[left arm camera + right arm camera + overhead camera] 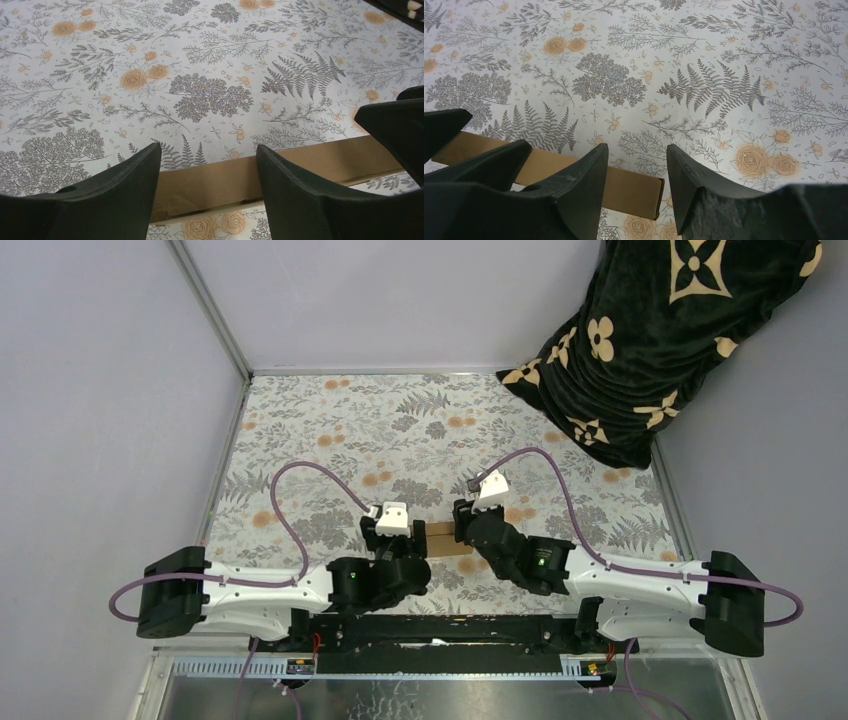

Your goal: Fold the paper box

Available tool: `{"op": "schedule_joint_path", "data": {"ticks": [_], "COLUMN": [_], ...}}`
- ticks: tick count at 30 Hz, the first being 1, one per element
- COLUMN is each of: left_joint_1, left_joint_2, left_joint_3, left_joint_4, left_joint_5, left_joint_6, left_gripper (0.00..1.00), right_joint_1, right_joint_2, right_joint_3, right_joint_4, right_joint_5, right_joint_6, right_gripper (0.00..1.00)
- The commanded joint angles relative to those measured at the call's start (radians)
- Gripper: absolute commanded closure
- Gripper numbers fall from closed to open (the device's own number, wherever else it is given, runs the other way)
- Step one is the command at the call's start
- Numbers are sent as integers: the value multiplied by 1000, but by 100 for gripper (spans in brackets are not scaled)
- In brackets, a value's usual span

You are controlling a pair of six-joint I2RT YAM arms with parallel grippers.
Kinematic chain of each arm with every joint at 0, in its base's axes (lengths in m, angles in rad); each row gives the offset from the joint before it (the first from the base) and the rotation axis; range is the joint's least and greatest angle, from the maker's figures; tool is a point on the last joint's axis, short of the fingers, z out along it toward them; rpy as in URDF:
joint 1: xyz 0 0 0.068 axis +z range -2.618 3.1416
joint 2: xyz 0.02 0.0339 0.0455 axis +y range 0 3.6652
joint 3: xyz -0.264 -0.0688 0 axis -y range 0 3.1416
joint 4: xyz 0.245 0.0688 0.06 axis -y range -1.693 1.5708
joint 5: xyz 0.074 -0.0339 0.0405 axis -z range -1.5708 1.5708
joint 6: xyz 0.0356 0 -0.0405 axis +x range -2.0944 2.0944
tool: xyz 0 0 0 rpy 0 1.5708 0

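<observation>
The paper box (446,540) is a small flat brown cardboard box lying on the floral cloth near the front edge, between the two arms. My left gripper (410,546) hovers over its left part. In the left wrist view the left gripper (207,150) is open, and the paper box (220,182) runs across behind the spread fingers without being clamped. My right gripper (466,527) is over the right end. In the right wrist view the right gripper (636,149) is open, and the end of the paper box (634,189) lies in the gap, clear of the right finger.
A floral tablecloth (400,430) covers the table, with grey walls on the left and at the back. A black blanket with beige flowers (660,330) hangs over the back right corner. Each gripper's dark fingers show at the edge of the other's wrist view.
</observation>
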Motion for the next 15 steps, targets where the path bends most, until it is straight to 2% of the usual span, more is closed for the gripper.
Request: {"op": "schedule_joint_path", "data": {"ticks": [1, 10, 15], "left_joint_1": [21, 35, 35], "left_joint_2": [-8, -75, -140], "left_joint_3": [31, 45, 51], "left_joint_4": [91, 144, 112], "left_joint_5": [3, 1, 13], "left_joint_6": [113, 219, 226], "left_gripper": [23, 22, 22], "right_joint_1": [-8, -6, -1], "right_joint_2": [-36, -71, -88], "right_joint_3": [3, -26, -31], "right_joint_4": [-10, 31, 38], "right_joint_5": [8, -50, -82], "right_joint_6": [-4, -47, -59], "right_gripper": [46, 46, 51]}}
